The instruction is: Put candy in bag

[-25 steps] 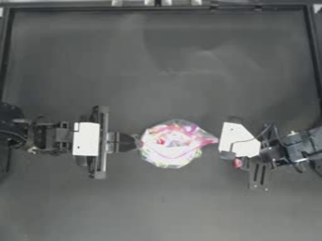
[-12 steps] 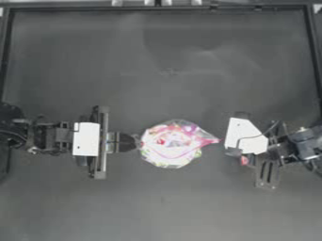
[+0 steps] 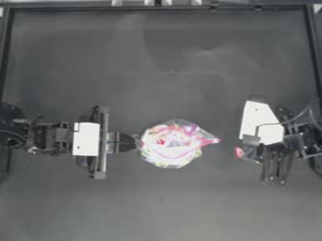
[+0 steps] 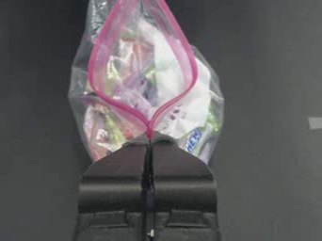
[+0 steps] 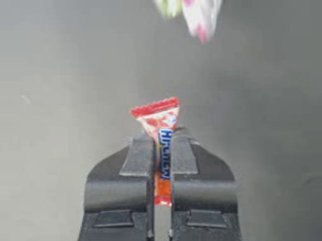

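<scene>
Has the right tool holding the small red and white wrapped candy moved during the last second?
Yes. The right tool with the candy drew back from the clear plastic bag, toward the table's right edge.

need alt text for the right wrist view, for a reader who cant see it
The right gripper pinches a small red-and-white wrapped candy upright between its two dark jaws, one red end of the wrapper sticking out beyond the tips. Behind it lies the dark table, with a pink-edged tip of the clear plastic zip bag in the distance.
</scene>
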Controlling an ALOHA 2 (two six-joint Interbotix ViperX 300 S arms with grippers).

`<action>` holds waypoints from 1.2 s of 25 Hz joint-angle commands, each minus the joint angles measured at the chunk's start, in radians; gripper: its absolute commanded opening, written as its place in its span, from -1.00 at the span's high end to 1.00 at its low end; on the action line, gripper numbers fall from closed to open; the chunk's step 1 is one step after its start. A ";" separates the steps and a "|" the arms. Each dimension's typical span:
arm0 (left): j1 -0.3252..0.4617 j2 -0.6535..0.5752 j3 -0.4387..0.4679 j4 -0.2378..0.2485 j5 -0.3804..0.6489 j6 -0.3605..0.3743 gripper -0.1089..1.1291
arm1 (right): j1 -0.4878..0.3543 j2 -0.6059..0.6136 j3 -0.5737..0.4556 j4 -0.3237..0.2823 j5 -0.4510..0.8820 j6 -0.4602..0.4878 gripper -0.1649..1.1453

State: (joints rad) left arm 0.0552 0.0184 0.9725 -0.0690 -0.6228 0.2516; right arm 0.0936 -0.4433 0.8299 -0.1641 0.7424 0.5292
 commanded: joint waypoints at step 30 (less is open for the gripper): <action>-0.005 -0.026 -0.018 0.000 -0.011 0.002 0.75 | -0.103 0.391 -0.364 -0.156 -0.262 -0.121 0.45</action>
State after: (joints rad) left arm 0.0506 0.0199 0.9725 -0.0690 -0.6259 0.2516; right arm -0.0046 -0.0491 0.4924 -0.3252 0.4939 0.4096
